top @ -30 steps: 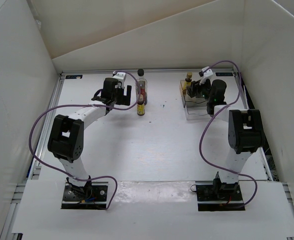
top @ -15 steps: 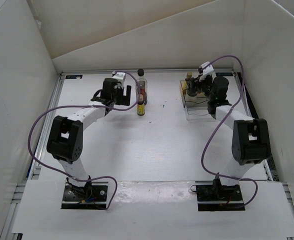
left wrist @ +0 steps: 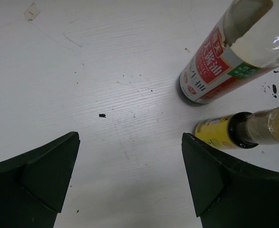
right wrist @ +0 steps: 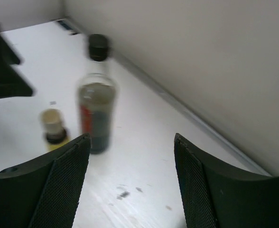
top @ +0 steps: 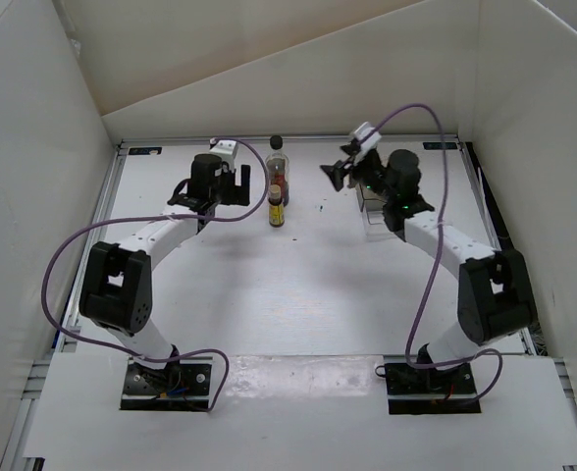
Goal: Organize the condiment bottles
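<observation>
Both claws are spread wide and carry nothing. My left claw [left wrist: 130,142] sits low over the white tabletop [top: 269,294], just left of the tall clear bottle with the black cap and red label [left wrist: 210,64]. My right claw [right wrist: 130,142] faces that same bottle from its right. The small yellow bottle with the dark neck and pale cap [left wrist: 234,130] stands just beside the tall bottle, on the side nearer the arm bases, with a sliver of tabletop between their feet. The clear plastic box [top: 375,224] lies well right of the tall bottle, mostly hidden by my right arm. I can see no other bottles.

My worry is how tightly the pair stands. A finger closing on one could shove the other, and I judge the tall, narrow-footed one would topple first. Two claws aimed at one spot could also clash. The right wrist view is smeared, so I wouldn't aim by it.

On the red label I read white Chinese characters, 酱油 among them. The smaller print, and the yellow bottle's label, are illegible.
</observation>
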Controlling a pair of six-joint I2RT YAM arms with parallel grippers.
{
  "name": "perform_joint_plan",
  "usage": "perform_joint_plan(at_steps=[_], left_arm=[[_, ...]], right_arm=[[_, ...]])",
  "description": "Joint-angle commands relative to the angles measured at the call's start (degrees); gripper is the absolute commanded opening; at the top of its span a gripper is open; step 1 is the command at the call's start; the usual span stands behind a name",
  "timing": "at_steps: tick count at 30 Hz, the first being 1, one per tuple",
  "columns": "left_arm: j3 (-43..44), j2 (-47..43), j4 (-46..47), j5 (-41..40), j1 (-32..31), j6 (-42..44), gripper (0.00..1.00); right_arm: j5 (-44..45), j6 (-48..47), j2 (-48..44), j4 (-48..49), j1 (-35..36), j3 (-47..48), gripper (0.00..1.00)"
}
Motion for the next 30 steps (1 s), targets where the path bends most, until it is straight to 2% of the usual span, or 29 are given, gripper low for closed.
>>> perform_joint_plan(at_steps=[1,6,17,30], left_arm=[[-0.7,-4.2,0.4,0.5,1.3,-1.1,1.0],[-1.4,-5.2,0.6,0.5,2.6,-2.1,1.0],[-1.2,-4.9,0.6,0.7,5.1,-2.5,1.0],[-0.6,-4.0,0.5,0.8,6.2,-2.2,1.0]], right_arm=[[-3.7,1.5,4.7,-0.8,4.3,5.3,0.73],[-6.0,3.9,12.4,-0.9,6.7,14.0,0.73],[-9.8,9.5,24.2,-0.9,6.7,25.9,0.73],[-11.7,11.0,30.1,-1.3,7.6,34.3,0.77]])
